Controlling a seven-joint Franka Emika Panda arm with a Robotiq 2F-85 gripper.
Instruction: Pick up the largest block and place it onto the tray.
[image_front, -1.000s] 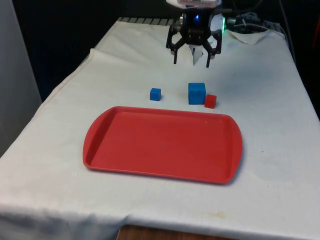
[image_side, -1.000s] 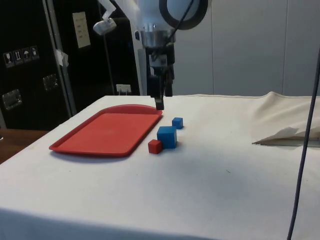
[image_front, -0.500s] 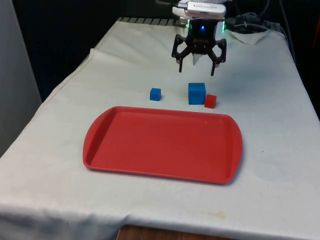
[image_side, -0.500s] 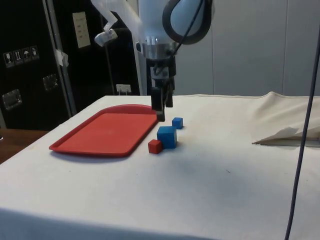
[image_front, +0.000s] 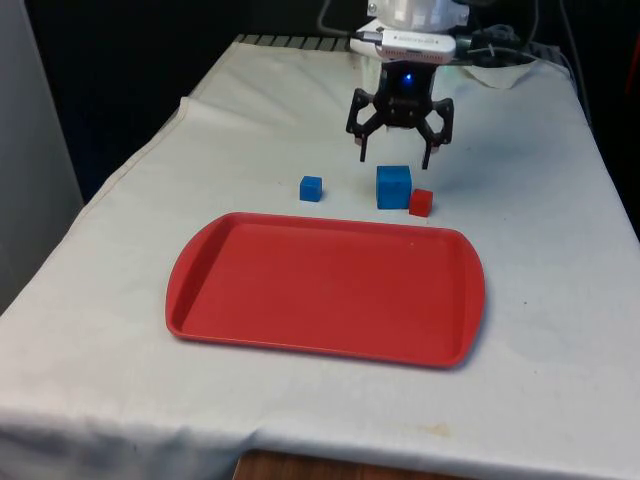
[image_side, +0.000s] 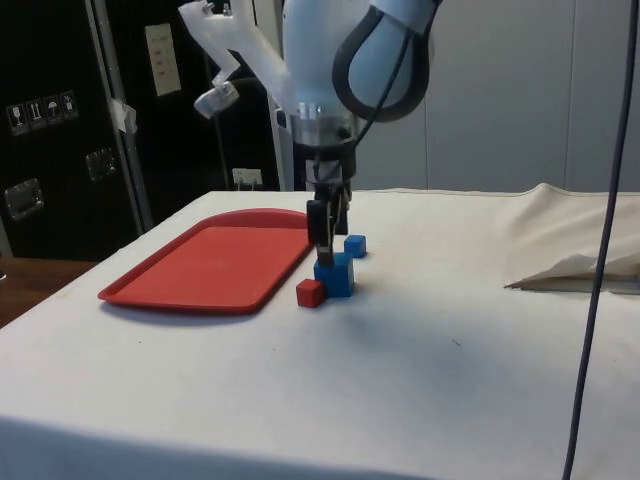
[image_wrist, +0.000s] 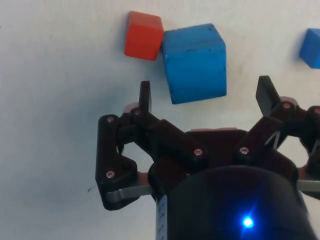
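So the gripper (image_front: 399, 152) sits in the upper middle of the front view, hanging just above and a touch behind the big blue block (image_front: 394, 186), with its two black fingers spread wide and nothing between them. From the side camera the gripper (image_side: 324, 240) is right in the center of the frame, fingertips down close to the top of the big blue block (image_side: 335, 275), though I can't tell for sure if they touch it. In the wrist shot the gripper (image_wrist: 206, 95) has the big blue block (image_wrist: 194, 62) just past its open tips, not yet between them.

That block is on the white cloth (image_front: 550, 230), a bit above center in the front view, just off the far edge of the red tray (image_front: 325, 288). A small red block (image_front: 420, 202) is snug against its corner on the front view's right; the wrist view shows the small red block (image_wrist: 144, 36) touching it corner to corner. A small blue block (image_front: 311, 188) sits apart on the front view's left, also near the tray's far rim. The tray takes up the middle of the front frame.
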